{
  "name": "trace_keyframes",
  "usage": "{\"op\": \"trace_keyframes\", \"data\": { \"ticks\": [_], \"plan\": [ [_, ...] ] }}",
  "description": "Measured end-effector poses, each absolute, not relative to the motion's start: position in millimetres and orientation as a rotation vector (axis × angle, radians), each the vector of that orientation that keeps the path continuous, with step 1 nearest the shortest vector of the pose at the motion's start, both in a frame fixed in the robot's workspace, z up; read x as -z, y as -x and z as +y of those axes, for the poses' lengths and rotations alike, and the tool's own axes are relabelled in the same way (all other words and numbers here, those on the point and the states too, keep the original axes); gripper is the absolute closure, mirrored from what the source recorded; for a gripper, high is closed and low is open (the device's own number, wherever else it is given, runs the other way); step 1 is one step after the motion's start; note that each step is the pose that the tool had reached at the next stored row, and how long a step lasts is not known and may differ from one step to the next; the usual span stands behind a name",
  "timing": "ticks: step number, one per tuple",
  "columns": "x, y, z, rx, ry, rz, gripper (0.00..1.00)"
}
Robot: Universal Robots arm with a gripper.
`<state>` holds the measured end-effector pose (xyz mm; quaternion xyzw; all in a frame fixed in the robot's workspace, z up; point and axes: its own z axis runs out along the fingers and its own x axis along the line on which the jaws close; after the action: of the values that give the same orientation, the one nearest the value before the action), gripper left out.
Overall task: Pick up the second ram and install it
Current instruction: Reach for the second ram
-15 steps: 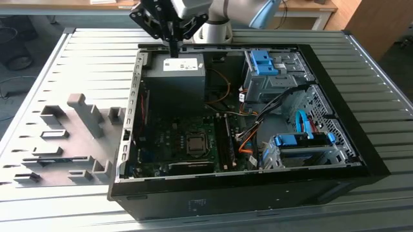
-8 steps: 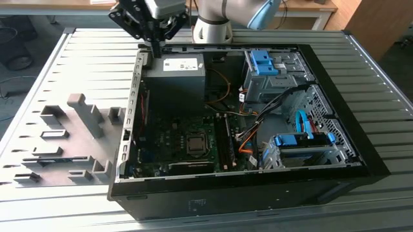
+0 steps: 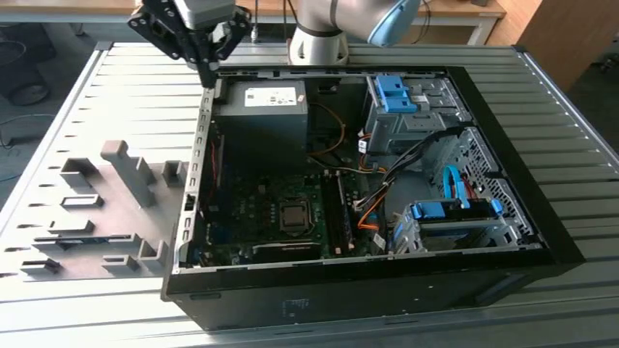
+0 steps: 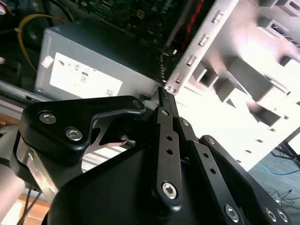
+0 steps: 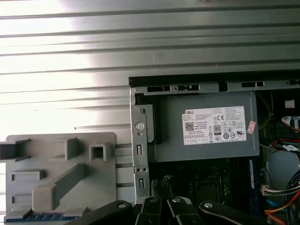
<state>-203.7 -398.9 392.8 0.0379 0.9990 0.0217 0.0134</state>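
End effector [image 3: 208,71] clenched, fingertips pressed together, hanging over the corner of the open computer case [image 3: 546,243] by the grey power supply [image 3: 261,116], second ram [image 3: 85,238] lying well apart in the grey fixture [image 3: 135,181] on the counter [image 3: 97,109], at the exterior view's left

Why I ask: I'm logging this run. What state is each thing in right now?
case: on its side, panel off, inside open.
power supply: mounted in the case.
grey fixture: resting on the slatted table beside the case.
second ram: lying flat in the grey fixture, not picked up.
tool: shut, nothing seen in it, above the case's corner by the power supply.
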Motion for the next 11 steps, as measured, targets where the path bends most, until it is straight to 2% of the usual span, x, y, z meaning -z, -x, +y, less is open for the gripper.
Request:
{"op": "trace_keyframes", "data": {
  "ticks": [11],
  "plan": [
    [-392, 245, -399, -0.068, -0.118, 3.112, 0.89]
  ]
}}
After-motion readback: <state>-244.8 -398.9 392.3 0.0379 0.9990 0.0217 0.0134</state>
